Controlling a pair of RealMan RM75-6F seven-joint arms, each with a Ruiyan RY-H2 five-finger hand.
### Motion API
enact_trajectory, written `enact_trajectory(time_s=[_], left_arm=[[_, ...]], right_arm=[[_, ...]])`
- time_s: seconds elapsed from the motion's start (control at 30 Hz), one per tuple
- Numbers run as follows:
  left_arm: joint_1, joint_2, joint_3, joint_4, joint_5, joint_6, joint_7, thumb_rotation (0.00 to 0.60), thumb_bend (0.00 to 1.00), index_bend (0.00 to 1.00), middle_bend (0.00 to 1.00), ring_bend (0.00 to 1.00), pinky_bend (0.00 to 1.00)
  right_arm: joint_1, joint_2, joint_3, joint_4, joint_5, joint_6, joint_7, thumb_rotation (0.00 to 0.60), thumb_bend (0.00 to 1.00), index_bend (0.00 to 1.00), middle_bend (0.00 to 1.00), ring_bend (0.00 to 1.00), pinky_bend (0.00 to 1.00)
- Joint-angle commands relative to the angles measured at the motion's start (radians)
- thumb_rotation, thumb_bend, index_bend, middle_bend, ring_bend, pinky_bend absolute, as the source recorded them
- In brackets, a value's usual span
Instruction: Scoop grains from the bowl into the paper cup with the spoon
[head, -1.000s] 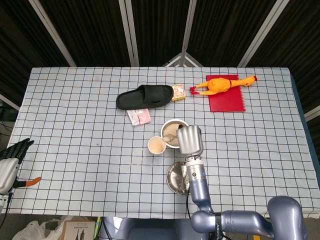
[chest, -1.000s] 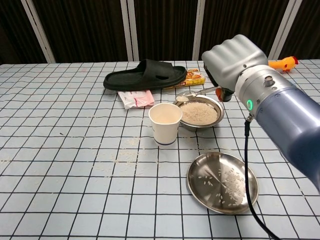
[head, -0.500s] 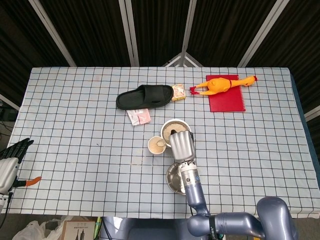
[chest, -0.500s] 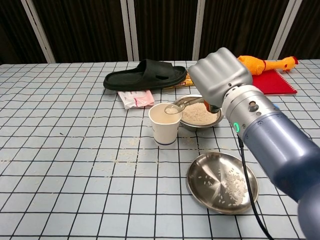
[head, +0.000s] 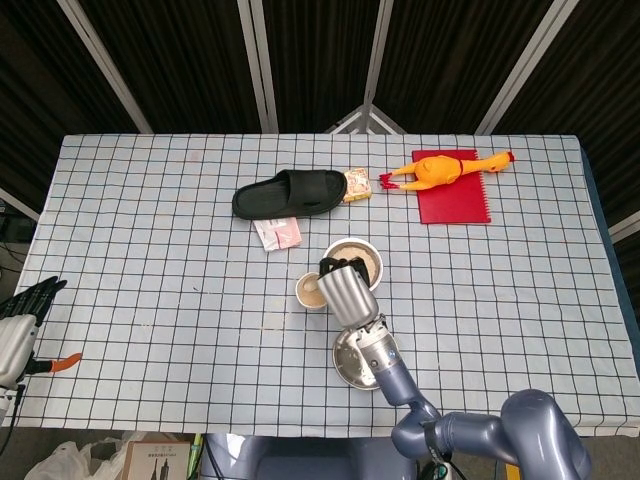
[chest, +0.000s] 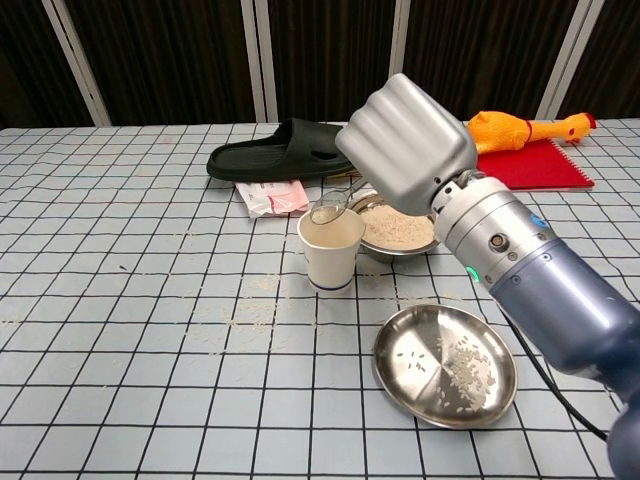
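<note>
Right hand (chest: 405, 142) fisted around spoon (chest: 329, 209), bowl end tipped over paper cup (chest: 331, 247).

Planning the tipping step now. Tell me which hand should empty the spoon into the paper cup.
The right hand. It already holds the spoon, whose bowl hangs over the paper cup. The left hand sits at the table's far left edge, away from both cup and bowl.

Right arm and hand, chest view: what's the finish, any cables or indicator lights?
The right hand has a matte silver-grey ribbed shell. Its forearm is glossy blue-grey metal, with a paler wrist collar bearing a small green light. A thin black cable runs beneath it.
</note>
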Motion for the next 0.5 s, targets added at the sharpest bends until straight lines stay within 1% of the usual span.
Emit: enact_trajectory(time_s=[0.03, 0.23, 0.4, 0.5], left_arm=[[0.000, 0.000, 0.000, -0.001, -0.002, -0.001, 0.001, 0.600, 0.00, 0.00, 0.00, 0.00, 0.00], [0.000, 0.000, -0.001, -0.002, -0.004, -0.001, 0.004, 0.600, 0.00, 0.00, 0.00, 0.00, 0.00], [-0.002, 0.002, -0.002, -0.004, -0.007, -0.005, 0.000, 0.600, 0.00, 0.00, 0.00, 0.00, 0.00], [-0.004, 0.001, -0.002, -0.005, -0.007, -0.008, 0.003, 0.600, 0.00, 0.00, 0.00, 0.00, 0.00]], right_arm=[[-0.006, -0.007, -0.005, 0.036, -0.025, -0.007, 0.024, 0.600, 0.61, 0.69, 0.83, 0.97, 1.00], [-0.016, -0.003, -0.016, 0.110, -0.082, -0.019, 0.072, 0.600, 0.61, 0.69, 0.83, 0.97, 1.00], [-0.036, 0.004, -0.024, 0.189, -0.129, -0.015, 0.194, 0.600, 0.61, 0.69, 0.83, 0.97, 1.00], [-0.038, 0.004, -0.038, 0.232, -0.178, -0.002, 0.252, 0.600, 0.61, 0.69, 0.83, 0.97, 1.00]])
